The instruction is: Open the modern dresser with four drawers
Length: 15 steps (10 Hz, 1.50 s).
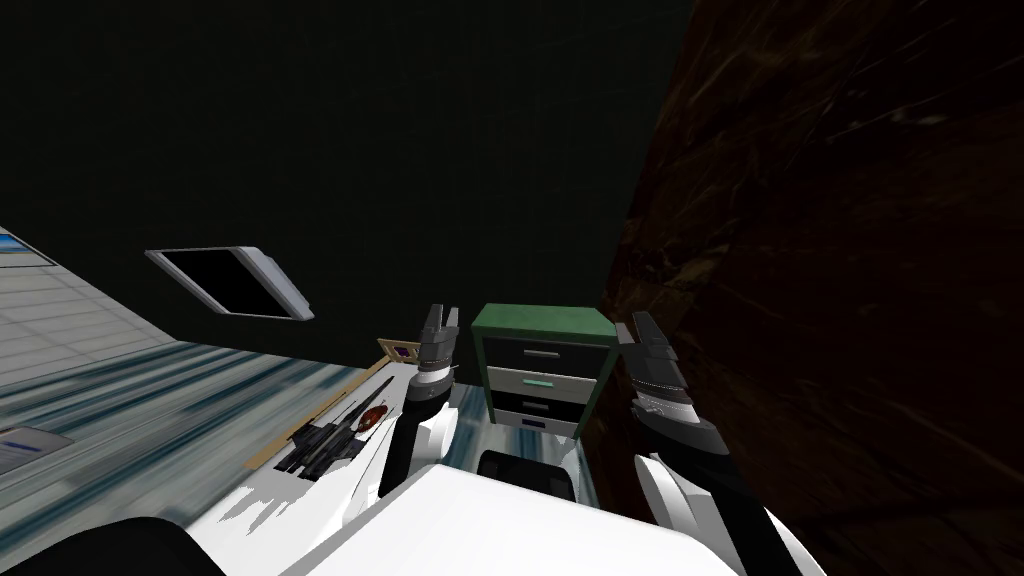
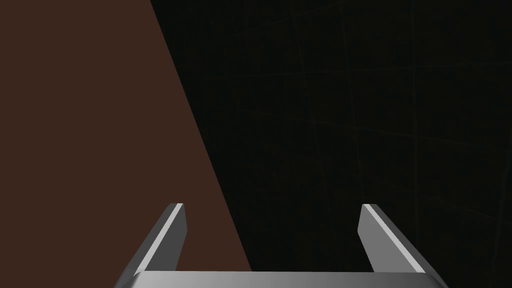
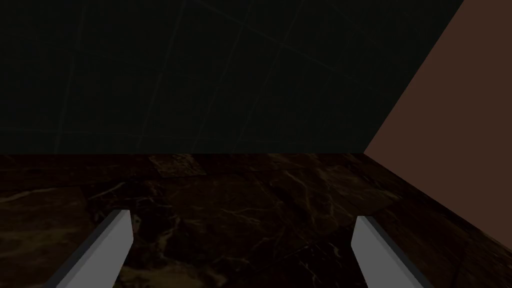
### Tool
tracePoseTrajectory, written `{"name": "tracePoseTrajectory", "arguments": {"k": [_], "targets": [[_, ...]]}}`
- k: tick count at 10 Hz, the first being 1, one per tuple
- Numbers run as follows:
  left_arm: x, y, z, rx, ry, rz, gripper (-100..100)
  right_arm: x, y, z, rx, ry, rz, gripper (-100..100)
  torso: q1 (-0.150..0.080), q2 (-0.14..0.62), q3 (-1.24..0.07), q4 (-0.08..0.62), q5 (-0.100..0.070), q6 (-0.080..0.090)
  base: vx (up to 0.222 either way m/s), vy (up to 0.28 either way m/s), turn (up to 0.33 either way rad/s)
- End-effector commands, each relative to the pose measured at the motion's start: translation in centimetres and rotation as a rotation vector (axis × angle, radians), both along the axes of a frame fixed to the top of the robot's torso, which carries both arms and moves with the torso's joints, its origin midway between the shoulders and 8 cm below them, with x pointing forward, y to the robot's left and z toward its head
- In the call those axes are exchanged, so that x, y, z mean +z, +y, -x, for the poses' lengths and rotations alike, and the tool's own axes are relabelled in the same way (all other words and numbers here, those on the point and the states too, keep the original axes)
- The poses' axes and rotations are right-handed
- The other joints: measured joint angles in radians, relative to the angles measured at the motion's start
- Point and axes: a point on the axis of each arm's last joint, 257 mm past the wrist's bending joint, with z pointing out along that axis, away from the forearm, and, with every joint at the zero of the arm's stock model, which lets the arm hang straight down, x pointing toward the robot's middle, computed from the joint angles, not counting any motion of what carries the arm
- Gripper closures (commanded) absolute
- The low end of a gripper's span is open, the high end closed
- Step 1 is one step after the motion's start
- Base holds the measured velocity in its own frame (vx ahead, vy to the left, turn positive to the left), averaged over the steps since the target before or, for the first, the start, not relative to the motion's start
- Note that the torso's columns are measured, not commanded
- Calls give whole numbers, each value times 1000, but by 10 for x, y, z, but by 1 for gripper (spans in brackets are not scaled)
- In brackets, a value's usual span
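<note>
A small dresser [image 1: 543, 375] with a green top and frame stands ahead, between my two raised arms. Its drawer fronts are stacked dark, pale, dark and pale, each with a short bar handle, and all look shut. My left gripper [image 1: 440, 322] is raised just left of the dresser's top corner, fingers open with nothing between them [image 2: 272, 220]. My right gripper [image 1: 640, 330] is held up at the dresser's right top corner, also open and empty [image 3: 240, 227]. Neither gripper touches the dresser.
A dark marbled wall [image 1: 830, 280] rises close on the right, right beside the dresser. A dark wall [image 1: 400, 150] runs behind it, carrying a white-framed panel [image 1: 232, 282]. Low furniture [image 1: 330, 435] with dark objects on it stands at the left.
</note>
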Motion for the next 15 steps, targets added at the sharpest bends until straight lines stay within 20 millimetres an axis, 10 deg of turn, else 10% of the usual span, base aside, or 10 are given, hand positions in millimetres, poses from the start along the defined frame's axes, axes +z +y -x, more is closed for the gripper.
{"name": "tracePoseTrajectory", "arguments": {"k": [1, 9, 10, 15], "targets": [[0, 0, 0, 0, 0, 0, 0, 0, 0, 0, 0, 0, 0, 0, 0, 40, -82, 41, 0, 0, 0, 0, 0], [0, 0, 0, 0, 0, 0, 0, 0, 0, 0, 0, 0, 0, 0, 0, 618, -1234, 617, 0, 0, 0, 0, 0], [0, 0, 0, 0, 0, 0, 0, -4, 5, -2, -14, 16, 80, -100, 0, 691, -1382, 691, 0, 0, 11, 32, -17], [0, 0, 0, 0, 0, 0, 0, -21, 10, -10, -126, 63, 331, -100, 2, 738, -1476, 738, 0, 0, 23, 86, -26]]}}
